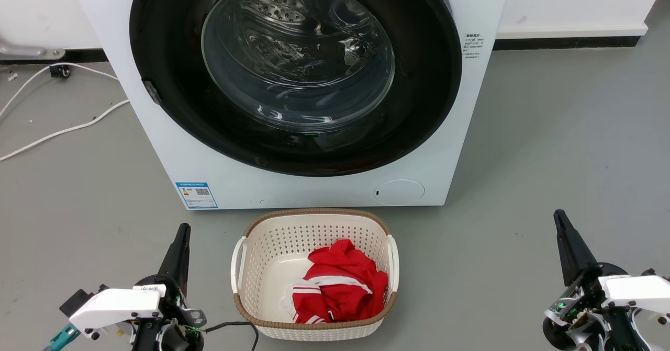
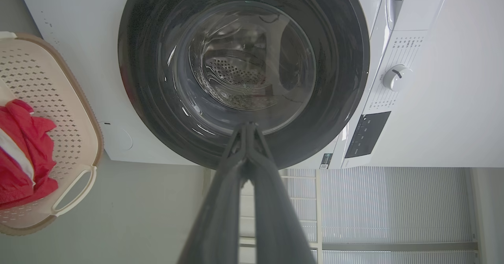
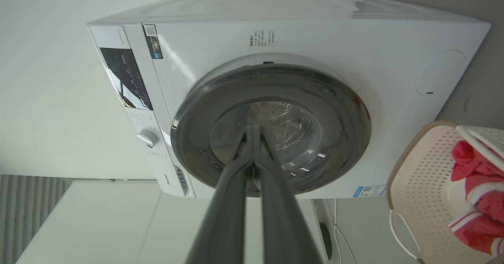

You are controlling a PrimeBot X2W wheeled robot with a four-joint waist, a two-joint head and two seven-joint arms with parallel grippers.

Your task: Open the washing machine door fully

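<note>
Washing machine door (image 1: pixel 296 74) sits in the front of the white washing machine (image 1: pixel 471 105), top centre of head view, black rim nearly as wide as the machine, clear glass bulge in the middle with the steel drum visible through it. The door looks slightly ajar, its right edge standing off the machine front. Left gripper (image 1: pixel 183 230) is at lower left of head view, above the grey floor (image 1: pixel 549 147), fingers pressed together and holding nothing, well apart from the door. In the left wrist view the left gripper (image 2: pixel 248 127) has its tips meeting, pointed at the lower part of the door glass. Right gripper (image 1: pixel 560 219) is at lower right, fingers together too, empty and well apart from the door; in the right wrist view its tips (image 3: pixel 252 129) meet in front of the glass. A cream laundry basket (image 1: pixel 314 216) stands on the floor just in front of the machine, between the two grippers, with a red and white garment (image 1: pixel 340 283) in it. Small round white flap (image 1: pixel 399 192) is at the machine's lower right corner, blue label (image 1: pixel 196 195) at the lower left. White cable (image 1: pixel 63 131) lies on the floor to the left.
</note>
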